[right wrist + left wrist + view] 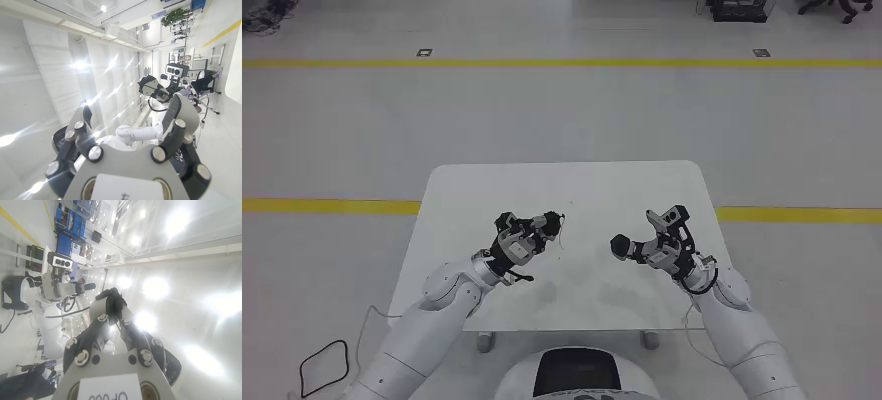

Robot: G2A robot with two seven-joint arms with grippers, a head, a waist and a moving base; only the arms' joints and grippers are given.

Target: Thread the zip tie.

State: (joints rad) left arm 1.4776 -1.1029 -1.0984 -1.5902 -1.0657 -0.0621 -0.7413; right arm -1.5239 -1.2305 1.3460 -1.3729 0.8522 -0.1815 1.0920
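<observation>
My left gripper (111, 299) is clamped on the zip tie (560, 227), its thin strap sticking out just beyond the jaws. Well apart, facing it, my right gripper (130, 113) stands wide and empty. I would approach slowly, squared to the strap, before closing.

Zip tie (562, 226): thin and black, no more than a fine dark strand. Pinched at the very tip of the left pincer (550, 222), with both fingers pressed together on it. Held up over the middle of the white desk (642, 190), a little toward the left arm's side. Trails from the fingertips as a short, slightly curved tail in the top view. Shows in the left wrist view as a narrow black line running back between the two fingers. Too small to tell head from free end, or looped from straight.
</observation>
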